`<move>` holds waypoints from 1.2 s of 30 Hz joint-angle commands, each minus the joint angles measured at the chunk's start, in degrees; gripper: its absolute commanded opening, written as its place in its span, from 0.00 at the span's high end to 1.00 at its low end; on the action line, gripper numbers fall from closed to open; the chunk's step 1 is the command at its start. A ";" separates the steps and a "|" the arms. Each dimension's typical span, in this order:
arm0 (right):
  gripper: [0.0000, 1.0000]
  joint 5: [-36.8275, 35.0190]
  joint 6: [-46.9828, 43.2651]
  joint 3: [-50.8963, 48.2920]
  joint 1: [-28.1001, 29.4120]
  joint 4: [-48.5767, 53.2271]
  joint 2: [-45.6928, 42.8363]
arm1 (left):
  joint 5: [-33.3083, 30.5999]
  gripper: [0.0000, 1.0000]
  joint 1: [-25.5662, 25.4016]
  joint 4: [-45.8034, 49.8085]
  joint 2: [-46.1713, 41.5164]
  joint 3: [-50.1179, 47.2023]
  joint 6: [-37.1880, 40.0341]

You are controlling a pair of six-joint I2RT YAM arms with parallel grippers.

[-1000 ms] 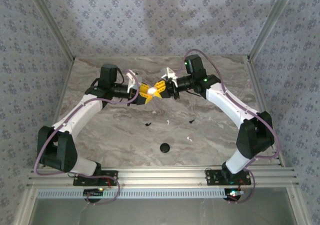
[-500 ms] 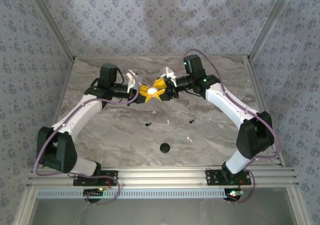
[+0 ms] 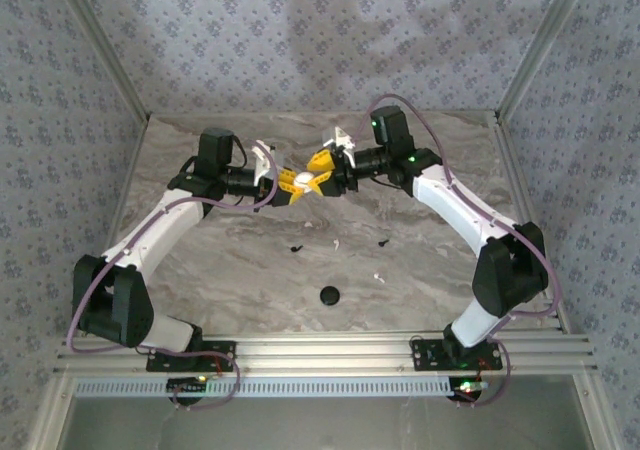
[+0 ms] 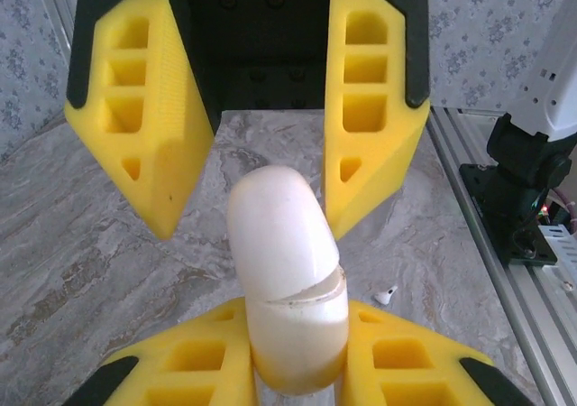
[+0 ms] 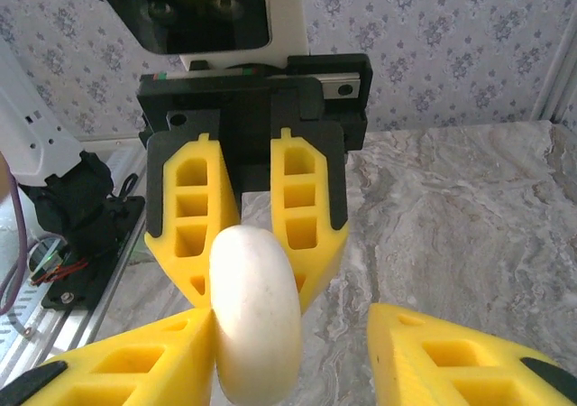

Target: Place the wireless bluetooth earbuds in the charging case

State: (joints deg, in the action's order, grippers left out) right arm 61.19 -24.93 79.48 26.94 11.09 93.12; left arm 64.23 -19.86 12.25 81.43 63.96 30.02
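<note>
A white charging case (image 3: 304, 181) is held above the back of the table where both grippers meet. My left gripper (image 4: 293, 323) is shut on its lower half, and its lid seam is slightly ajar in the left wrist view. My right gripper (image 5: 290, 320) stands open around the charging case (image 5: 255, 320), which touches its left finger (image 5: 135, 361) while the other finger (image 5: 469, 361) is well apart. On the table lie two black earbuds (image 3: 296, 247) (image 3: 384, 241) and two white earbuds (image 3: 336, 241) (image 3: 378, 276). One white earbud (image 4: 386, 293) shows under the case.
A black round disc (image 3: 329, 294) lies near the front middle of the marble table (image 3: 220, 290). Metal frame posts and patterned walls close in the sides and back. An aluminium rail (image 3: 320, 355) carries the arm bases along the near edge.
Both grippers, with the white case between them, have stayed almost in place. The right gripper has opened further.
</note>
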 commanded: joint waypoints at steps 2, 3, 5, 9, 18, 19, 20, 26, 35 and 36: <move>0.51 -0.01 2.12 2.87 -1.28 -3.81 0.39 | 2.39 0.77 -0.36 3.03 -0.93 1.23 2.38; 0.51 -0.16 2.16 2.88 -1.32 -3.95 0.49 | 2.39 0.77 -0.34 3.06 -1.01 1.25 2.47; 0.51 -0.50 2.43 2.88 -1.42 -4.07 0.50 | 2.46 0.77 -0.35 3.22 -1.09 1.32 2.64; 0.51 -0.78 2.78 2.94 -1.47 -4.18 0.50 | 2.14 0.77 -0.36 3.39 -1.32 1.25 2.66; 0.51 -2.72 7.28 2.34 -1.72 -2.83 -1.78 | 0.56 0.77 -0.27 -2.36 -2.17 -1.61 -2.10; 0.51 -4.17 9.18 2.20 -1.93 -2.08 -2.28 | 0.02 0.77 -0.19 -4.78 -2.45 -2.79 -3.86; 0.50 -5.80 10.94 1.94 -2.04 -1.18 -2.67 | -0.50 0.78 -0.18 -7.35 -2.78 -4.11 -5.74; 0.48 -20.16 21.08 -3.27 -3.36 8.33 -7.54 | -5.61 0.78 0.35 -27.11 -5.30 -14.80 -20.14; 0.48 -39.86 33.64 -10.66 -3.27 30.16 -10.85 | -11.78 0.79 -0.36 -38.10 -9.57 -25.18 -24.81; 0.48 -41.34 33.95 -10.66 -2.87 32.47 -10.81 | -12.08 0.79 -0.59 -38.00 -9.78 -25.44 -24.59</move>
State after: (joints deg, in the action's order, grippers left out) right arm 27.97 3.62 69.60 23.49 31.27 83.11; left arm 53.78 -20.01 -20.38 73.93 38.89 6.72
